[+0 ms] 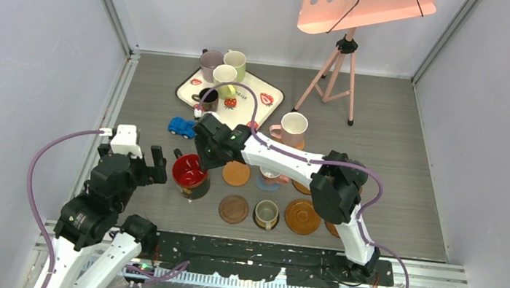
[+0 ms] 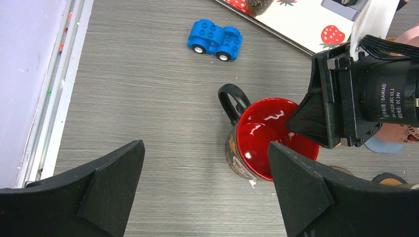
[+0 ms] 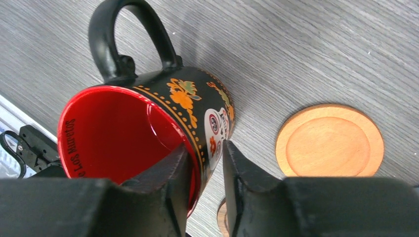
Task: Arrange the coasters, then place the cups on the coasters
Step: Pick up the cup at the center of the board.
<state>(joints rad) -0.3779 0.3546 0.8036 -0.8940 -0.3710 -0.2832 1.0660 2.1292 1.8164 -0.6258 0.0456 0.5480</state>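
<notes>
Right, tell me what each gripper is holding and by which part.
The right gripper is closing on the red-inside mug's rim wall, not yet holding it, one finger inside, one outside. The left gripper is open, holding nothing.

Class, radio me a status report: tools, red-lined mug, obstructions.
Left tool open, empty. Right tool closing on rim of red-lined mug. Orange coaster beside it bare. Nothing between them.

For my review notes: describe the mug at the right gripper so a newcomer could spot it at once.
From the white strawberry-print tray at the back of the table, come forward past the blue toy car to the dark mug, its wall between the right gripper's closing fingers. Unlike its neighbours, it has a glossy red inside and orange flowers outside.
</notes>
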